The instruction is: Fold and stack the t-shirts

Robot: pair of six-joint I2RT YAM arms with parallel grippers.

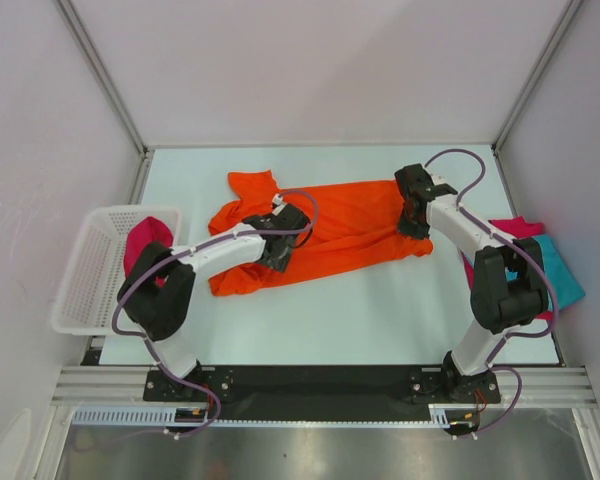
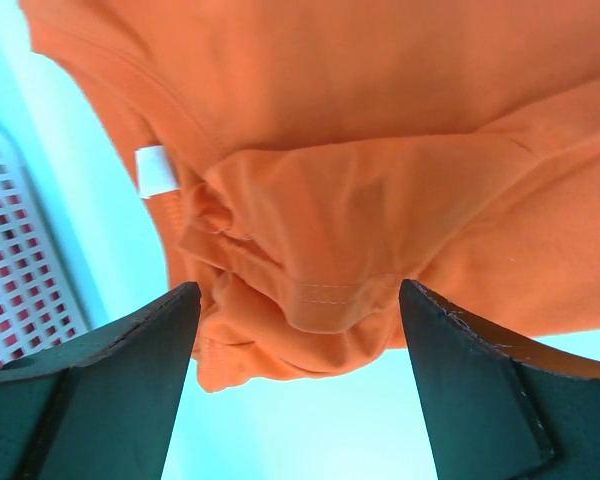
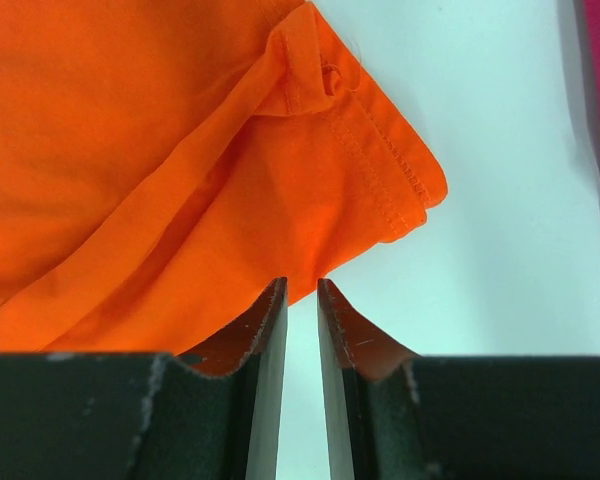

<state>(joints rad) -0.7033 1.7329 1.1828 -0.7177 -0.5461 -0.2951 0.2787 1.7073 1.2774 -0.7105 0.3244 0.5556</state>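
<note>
Orange t-shirt (image 1: 350, 225) is spread, partly bunched, across the middle of the pale table (image 1: 380, 310). One label is seen: a small white tag (image 2: 152, 170) sewn into a side seam, with no writing that can be read.

The left gripper (image 2: 298, 290) is held wide open above the bunched hem, and nothing is gripped. The right gripper (image 3: 300, 295) is set at the shirt's right-hand corner with its jaws almost together; only a narrow gap is left, and bare table is seen through it.

A crimson t-shirt (image 1: 145, 245) is lodged in the white mesh basket (image 1: 80, 270) at the left edge. A pink-red t-shirt (image 1: 515, 227) and a teal t-shirt (image 1: 560, 275) are piled at the right edge. The table is enclosed by plain white walls (image 1: 320, 70) on metal framing.
</note>
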